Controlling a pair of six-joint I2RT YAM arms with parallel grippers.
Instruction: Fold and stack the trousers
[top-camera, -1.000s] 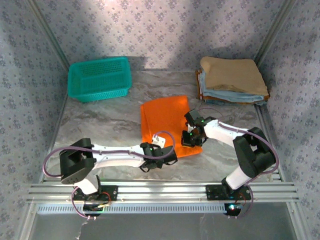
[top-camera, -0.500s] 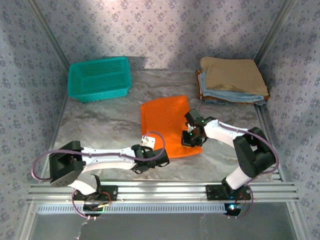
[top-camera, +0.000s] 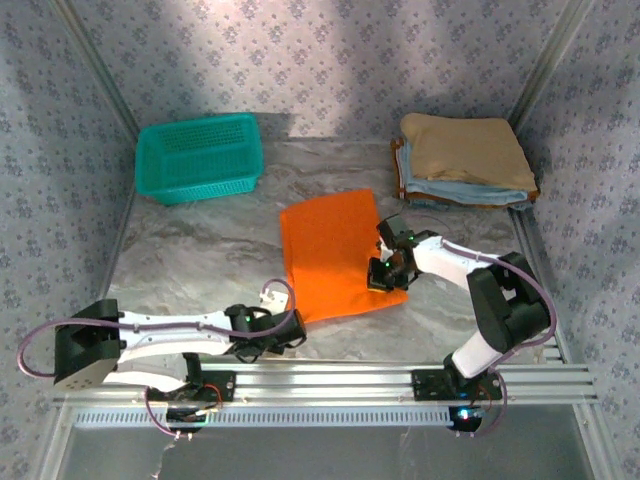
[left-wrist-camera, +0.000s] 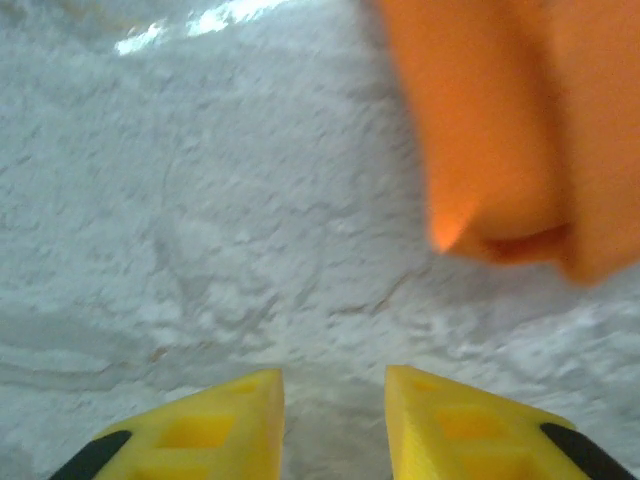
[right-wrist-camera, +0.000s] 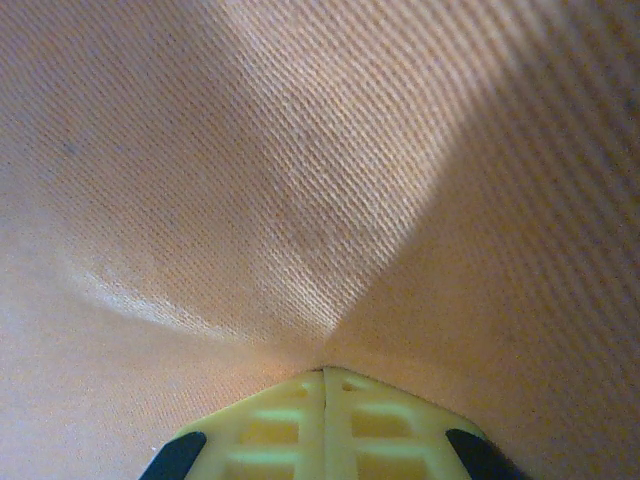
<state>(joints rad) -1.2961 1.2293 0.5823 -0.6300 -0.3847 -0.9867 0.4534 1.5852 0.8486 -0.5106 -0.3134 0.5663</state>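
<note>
The trousers (top-camera: 333, 252), bright orange and folded into a rough rectangle, lie flat in the middle of the marble table. My right gripper (top-camera: 384, 276) sits at their near right edge. In the right wrist view its jaws (right-wrist-camera: 323, 375) are pressed together on a pinched ridge of the orange cloth (right-wrist-camera: 300, 200). My left gripper (top-camera: 287, 331) hovers low over bare table just off the trousers' near left corner (left-wrist-camera: 500, 220). Its yellow fingers (left-wrist-camera: 240, 420) stand apart, and there is bare table between them (left-wrist-camera: 335, 400).
A teal basket (top-camera: 200, 156) stands at the back left. A stack of folded garments, tan on top (top-camera: 466, 160), sits at the back right. Patterned walls close in three sides, and a metal rail (top-camera: 320, 380) runs along the near edge.
My left arm has drawn back toward the near left, off the trousers' corner and onto bare table. The cloth's near left corner now lies further out. The right gripper has barely shifted.
</note>
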